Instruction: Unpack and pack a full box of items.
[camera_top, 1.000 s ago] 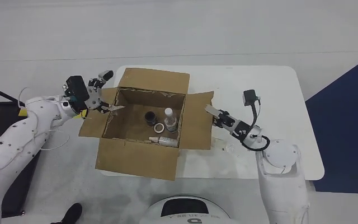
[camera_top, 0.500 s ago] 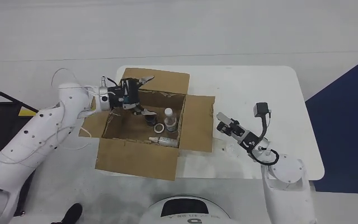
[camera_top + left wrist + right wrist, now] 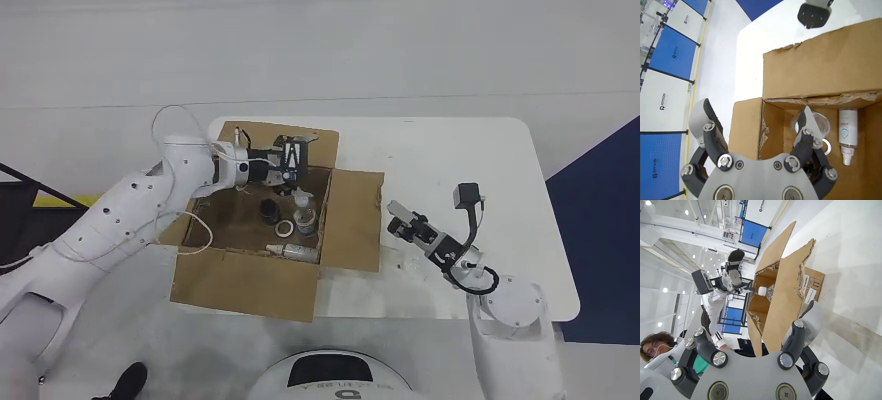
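Spray bottle [image 3: 847,125] lies flat across the box [image 3: 745,128], nozzle apparently leftward.

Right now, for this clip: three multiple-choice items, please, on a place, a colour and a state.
1. Where is the left gripper? A. At the far edge of the cardboard box B. Over its right flap C. Over its near flap
2. The cap on the clear bottle is: A. blue B. white C. red
3. The spray bottle is: A. standing B. gripped C. lying on the box floor
Key: 1 A, the top view shows it there; 2 B, the right wrist view shows white; 3 C, it lies flat.
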Controlling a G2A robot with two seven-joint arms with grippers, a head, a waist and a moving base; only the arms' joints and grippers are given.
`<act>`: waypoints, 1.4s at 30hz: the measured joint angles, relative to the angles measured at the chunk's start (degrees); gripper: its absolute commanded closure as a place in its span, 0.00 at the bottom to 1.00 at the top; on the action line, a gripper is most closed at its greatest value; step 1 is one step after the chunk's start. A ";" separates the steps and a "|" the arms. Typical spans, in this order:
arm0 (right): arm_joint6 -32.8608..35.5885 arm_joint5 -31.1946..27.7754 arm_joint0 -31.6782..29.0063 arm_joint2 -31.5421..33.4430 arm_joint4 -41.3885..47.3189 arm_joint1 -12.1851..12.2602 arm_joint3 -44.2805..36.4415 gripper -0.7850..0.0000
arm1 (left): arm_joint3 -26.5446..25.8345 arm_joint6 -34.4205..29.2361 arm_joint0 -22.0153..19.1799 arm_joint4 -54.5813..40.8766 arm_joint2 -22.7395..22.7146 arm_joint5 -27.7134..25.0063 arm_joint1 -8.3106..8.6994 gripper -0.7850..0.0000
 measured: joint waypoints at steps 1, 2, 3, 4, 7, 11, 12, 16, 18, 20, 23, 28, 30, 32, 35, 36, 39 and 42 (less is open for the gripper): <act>0.00 0.00 0.00 0.00 0.00 0.00 0.00 0.00 | 1.02 -0.12 -0.42 0.09 0.54 0.03 -0.61 0.00; 0.00 0.00 0.00 0.00 0.00 0.00 0.00 0.00 | 2.23 -0.22 -0.99 0.33 1.23 -0.20 -1.37 0.00; 0.00 0.00 0.00 0.00 0.00 0.00 0.00 0.00 | 3.12 -0.30 -1.36 0.50 1.71 -0.66 -1.88 0.00; 0.00 0.00 0.00 0.00 0.00 0.00 0.00 0.00 | 4.00 -0.46 -1.71 0.61 2.14 -1.37 -2.35 0.00; 0.00 0.00 0.00 0.00 0.00 0.00 0.00 0.00 | 6.59 -0.68 -2.70 0.68 2.97 -3.89 -3.52 0.00; 0.00 0.00 0.00 0.00 0.00 0.00 0.00 0.00 | 9.26 0.15 -3.56 1.71 3.04 -7.63 -4.13 0.00; 0.00 0.00 0.00 0.00 0.00 0.00 0.00 0.00 | 9.63 0.69 -3.66 2.20 2.93 -8.41 -4.11 0.00; 0.00 0.00 0.00 0.00 0.00 0.00 0.00 0.00 | 10.56 5.11 -3.87 4.74 2.57 -13.91 -3.52 0.00; 0.00 0.00 0.00 0.00 0.00 0.00 0.00 0.00 | 10.64 8.32 -3.48 5.70 2.26 -16.55 -3.05 0.00; 0.00 0.00 0.00 0.00 0.00 0.00 0.00 0.00 | 10.43 11.37 -2.71 6.00 1.83 -18.09 -2.59 0.00; 0.00 0.00 0.00 0.00 0.00 0.00 0.00 0.00 | 8.93 14.20 -1.46 8.35 2.44 -18.73 -1.91 0.00; 0.00 0.00 0.00 0.00 0.00 0.00 0.00 0.00 | 7.60 17.58 -1.22 15.08 5.24 -18.67 -0.15 0.00; 0.00 0.00 0.00 0.00 0.00 0.00 0.00 0.00 | 7.88 19.61 -1.50 17.66 6.57 -18.67 0.71 0.00; 0.00 0.00 0.00 0.00 0.00 0.00 0.00 0.00 | 8.40 22.10 -1.92 19.20 7.43 -18.67 1.53 0.00; 0.00 0.00 0.00 0.00 0.00 0.00 0.00 0.00 | 9.02 25.88 -2.50 18.91 6.82 -18.67 2.56 0.00; 0.00 0.00 0.00 0.00 0.00 0.00 0.00 0.00 | 9.17 27.19 -2.55 18.03 6.22 -18.67 2.85 0.00; 0.00 0.00 0.00 0.00 0.00 0.00 0.00 0.00 | 9.29 31.42 -2.32 13.75 3.28 -18.20 3.87 0.00; 0.00 0.00 0.00 0.00 0.00 0.00 0.00 0.00 | 9.09 34.87 -1.52 9.38 -0.26 -17.58 5.18 0.00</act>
